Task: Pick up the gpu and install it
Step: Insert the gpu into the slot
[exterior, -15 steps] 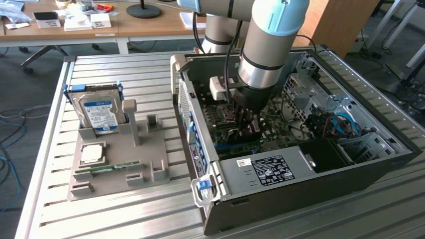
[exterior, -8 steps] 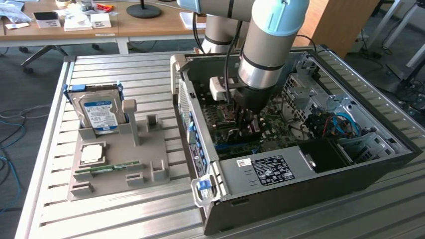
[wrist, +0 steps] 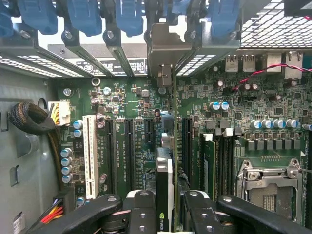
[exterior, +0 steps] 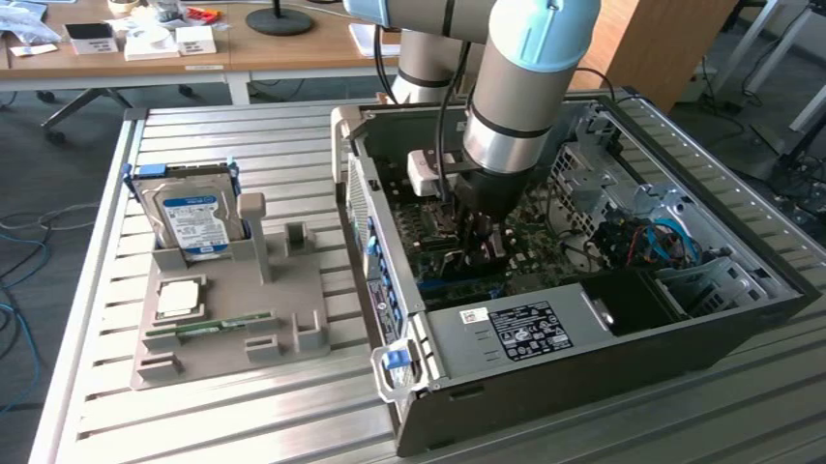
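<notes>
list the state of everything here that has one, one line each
end effector: shut on the gpu, down inside the computer case
gpu: held on edge over the motherboard slots
computer case: lying on its side, side panel off
hard drive: standing upright in the grey holder
memory stick: lying in the holder
cpu socket: latched, no cooler on it
</notes>
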`<state>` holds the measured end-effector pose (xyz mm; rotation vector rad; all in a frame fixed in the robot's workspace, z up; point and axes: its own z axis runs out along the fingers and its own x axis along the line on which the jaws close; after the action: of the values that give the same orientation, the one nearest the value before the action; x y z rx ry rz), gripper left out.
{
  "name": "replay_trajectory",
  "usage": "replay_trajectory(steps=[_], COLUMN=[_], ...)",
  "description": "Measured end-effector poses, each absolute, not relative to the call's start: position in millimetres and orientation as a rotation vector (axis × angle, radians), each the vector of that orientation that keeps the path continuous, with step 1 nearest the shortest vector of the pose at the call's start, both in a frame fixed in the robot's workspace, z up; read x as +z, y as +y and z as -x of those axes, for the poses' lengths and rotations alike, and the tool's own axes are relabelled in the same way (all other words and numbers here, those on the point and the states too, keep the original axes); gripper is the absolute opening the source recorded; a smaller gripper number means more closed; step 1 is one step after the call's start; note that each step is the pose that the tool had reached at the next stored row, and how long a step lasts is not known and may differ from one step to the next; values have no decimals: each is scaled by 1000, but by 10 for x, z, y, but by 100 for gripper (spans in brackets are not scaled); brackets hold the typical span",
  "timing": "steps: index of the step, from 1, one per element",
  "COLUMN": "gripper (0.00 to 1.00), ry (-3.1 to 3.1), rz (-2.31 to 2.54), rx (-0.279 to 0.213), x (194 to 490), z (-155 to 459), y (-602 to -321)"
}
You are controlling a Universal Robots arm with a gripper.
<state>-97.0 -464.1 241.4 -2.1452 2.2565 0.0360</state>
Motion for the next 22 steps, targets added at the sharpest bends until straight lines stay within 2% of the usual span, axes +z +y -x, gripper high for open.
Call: replay_trajectory(steps=[19, 20, 21, 22], gripper=[27, 27, 33, 33], ry=[2257, 2257, 2257, 2257], rz=[2145, 2145, 2145, 2145], rx=[37, 36, 36, 36], x=[2413, 2413, 2413, 2414], z=[972, 972, 971, 971], y=[-4641, -4641, -4641, -4641])
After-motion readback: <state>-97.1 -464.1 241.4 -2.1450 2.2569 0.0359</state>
